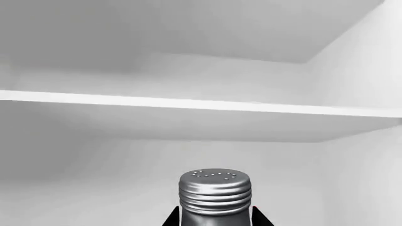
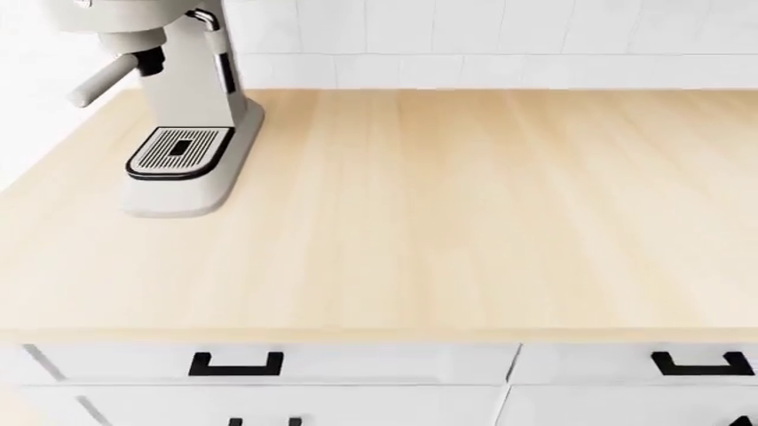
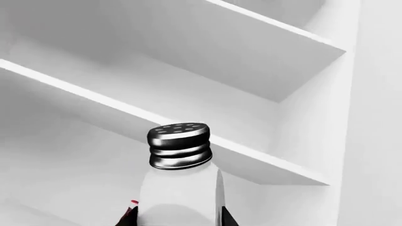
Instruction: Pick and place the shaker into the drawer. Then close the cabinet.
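Left claw [image 1: 215, 221] is clamped on a shaker [image 1: 215, 194] with a ribbed silver perforated cap, upright before a white shelf [image 1: 201, 106] inside the cabinet [image 1: 358, 70]. Right claw [image 3: 178, 219] grips a white-bodied shaker [image 3: 180, 188] with a dark metal cap. Up top, the pale wooden tabletop [image 2: 450, 213] carries a coffee machine [image 2: 177, 106] far left; black-handled drawers [image 2: 237, 364] sit below.

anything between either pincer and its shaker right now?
No. Each wrist view shows a shaker sitting between that pincer's fingers: a silver-capped shaker at the left pincer, a dark-capped shaker at the right pincer. Only a white shelf and a small red-topped item lie behind.
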Controlling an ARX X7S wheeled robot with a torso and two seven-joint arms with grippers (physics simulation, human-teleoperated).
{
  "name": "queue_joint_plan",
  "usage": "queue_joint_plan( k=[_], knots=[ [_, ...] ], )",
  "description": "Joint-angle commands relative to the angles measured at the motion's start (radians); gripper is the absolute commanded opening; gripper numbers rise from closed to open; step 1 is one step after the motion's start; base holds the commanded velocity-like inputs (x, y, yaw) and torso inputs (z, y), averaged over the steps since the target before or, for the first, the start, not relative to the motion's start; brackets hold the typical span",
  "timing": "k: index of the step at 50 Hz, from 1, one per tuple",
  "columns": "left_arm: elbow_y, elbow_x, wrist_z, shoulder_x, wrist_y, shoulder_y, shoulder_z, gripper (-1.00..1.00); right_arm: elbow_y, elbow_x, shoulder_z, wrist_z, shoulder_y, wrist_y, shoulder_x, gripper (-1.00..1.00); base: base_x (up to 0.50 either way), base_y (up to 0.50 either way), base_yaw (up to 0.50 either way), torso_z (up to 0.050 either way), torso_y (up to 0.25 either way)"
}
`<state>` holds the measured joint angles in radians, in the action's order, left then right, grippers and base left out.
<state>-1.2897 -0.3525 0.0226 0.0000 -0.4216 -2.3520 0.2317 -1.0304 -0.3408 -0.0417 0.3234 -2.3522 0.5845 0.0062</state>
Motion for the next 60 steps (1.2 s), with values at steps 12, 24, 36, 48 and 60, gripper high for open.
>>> queue_joint_plan(
  k=[12, 24, 36, 48, 60],
  knots=[
    [0.485, -0.491, -0.253, -0.149, -0.146, 0.522, 0.279, -1.00, 0.354, 0.027, -0.059, 0.061, 0.467, 0.287, 0.006, -1.00, -0.10, 0.00, 0.00, 0.000, 0.000],
    [1.408, -0.675, -0.538, -0.348, -0.252, 1.111, 0.260, -1.00, 1.359, -0.024, -0.051, 0.080, 1.040, 0.700, 0.021, -1.00, 0.00, 0.00, 0.00, 0.000, 0.000],
    [1.565, -0.702, -0.594, -0.420, -0.223, 1.349, 0.262, -1.00, 1.575, 0.003, -0.012, 0.047, 1.273, 0.795, 0.005, -1.00, 0.00, 0.00, 0.00, 0.000, 0.002],
    [1.530, -0.651, -0.562, -0.419, -0.174, 1.445, 0.300, -1.00, 1.706, 0.057, 0.023, 0.018, 1.467, 0.845, 0.014, -1.00, 0.00, 0.00, 0.00, 0.001, 0.002],
    [1.527, -0.639, -0.556, -0.439, -0.158, 1.491, 0.306, -1.00, 1.692, 0.109, 0.048, -0.014, 1.529, 0.804, 0.011, -1.00, 0.00, -0.17, 0.00, 0.000, 0.001]
  ],
)
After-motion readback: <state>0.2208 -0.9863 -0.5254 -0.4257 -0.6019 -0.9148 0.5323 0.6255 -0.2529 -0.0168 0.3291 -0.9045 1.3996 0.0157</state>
